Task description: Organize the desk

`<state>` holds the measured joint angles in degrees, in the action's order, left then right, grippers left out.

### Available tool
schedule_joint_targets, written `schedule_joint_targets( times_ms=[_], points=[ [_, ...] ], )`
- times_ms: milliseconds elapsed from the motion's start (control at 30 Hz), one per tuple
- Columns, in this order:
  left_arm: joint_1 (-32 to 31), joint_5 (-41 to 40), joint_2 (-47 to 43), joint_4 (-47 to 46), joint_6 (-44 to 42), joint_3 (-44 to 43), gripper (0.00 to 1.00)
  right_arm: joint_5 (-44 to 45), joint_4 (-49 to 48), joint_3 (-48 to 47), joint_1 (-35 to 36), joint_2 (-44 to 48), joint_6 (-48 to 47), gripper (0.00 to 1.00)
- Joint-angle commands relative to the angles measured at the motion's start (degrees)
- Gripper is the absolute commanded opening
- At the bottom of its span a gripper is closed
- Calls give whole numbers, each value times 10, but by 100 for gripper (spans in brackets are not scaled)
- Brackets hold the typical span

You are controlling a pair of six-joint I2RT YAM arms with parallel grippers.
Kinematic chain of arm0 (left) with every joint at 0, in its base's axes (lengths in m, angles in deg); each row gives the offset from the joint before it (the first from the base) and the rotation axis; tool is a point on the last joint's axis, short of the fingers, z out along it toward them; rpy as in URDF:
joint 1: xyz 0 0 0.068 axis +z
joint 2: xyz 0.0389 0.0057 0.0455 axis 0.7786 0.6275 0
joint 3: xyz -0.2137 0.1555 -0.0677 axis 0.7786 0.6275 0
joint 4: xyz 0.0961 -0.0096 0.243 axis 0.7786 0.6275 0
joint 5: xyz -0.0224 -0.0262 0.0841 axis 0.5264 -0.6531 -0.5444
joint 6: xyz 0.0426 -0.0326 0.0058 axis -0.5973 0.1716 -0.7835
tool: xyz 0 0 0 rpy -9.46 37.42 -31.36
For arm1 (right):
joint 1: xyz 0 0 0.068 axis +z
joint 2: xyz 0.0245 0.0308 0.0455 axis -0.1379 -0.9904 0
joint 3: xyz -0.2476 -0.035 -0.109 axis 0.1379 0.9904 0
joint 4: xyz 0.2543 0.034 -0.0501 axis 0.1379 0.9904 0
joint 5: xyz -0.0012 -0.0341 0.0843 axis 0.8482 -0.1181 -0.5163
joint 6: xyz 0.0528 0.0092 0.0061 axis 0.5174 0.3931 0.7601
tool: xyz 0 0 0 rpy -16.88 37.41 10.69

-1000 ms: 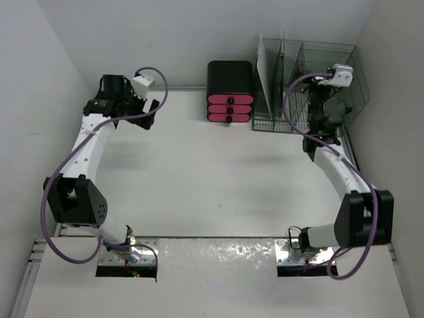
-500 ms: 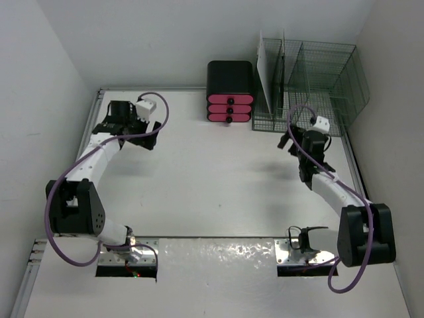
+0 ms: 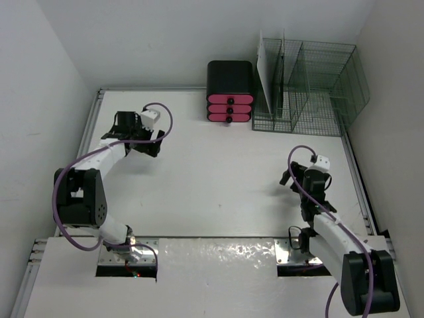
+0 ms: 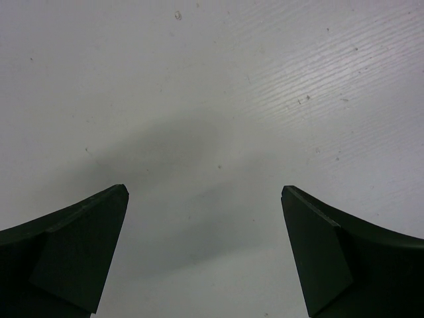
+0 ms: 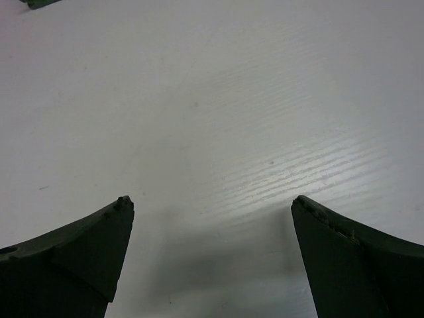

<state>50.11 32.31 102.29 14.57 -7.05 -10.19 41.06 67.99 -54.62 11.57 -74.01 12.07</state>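
Across both wrist views we see left jaws and right jaws spread wide, empty, low over the large white flat rectangular worktop with thin metal rails (image 3: 218, 179). Risks, we judge: any dip scrapes them on it; a far swing clips the black-and-pink plastic drawer unit (image 3: 230, 93) or green wire-mesh rack (image 3: 311, 86). Worktop spans arm bases to far wall, matte, fine-grained, faintly speckled.

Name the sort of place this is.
Likely a robotics lab cell staged as an office: a white desk, a black-and-pink drawer unit and wire file rack, left arm and right arm bolted at its near edge.
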Motion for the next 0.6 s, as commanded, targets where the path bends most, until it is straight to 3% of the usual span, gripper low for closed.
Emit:
schedule_joint_targets(
  times_ms=[0, 333, 567],
  points=[
    [5, 6, -6, -40, -6, -3, 99, -5, -32, -10, 6, 12, -12, 99],
    [5, -6, 9, -56, 9, 2, 100, -17, -53, -6, 6, -13, -15, 99],
    [5, 7, 24, -52, 12, -3, 100, 0, -76, 21, 6, 35, -23, 99]
  ],
)
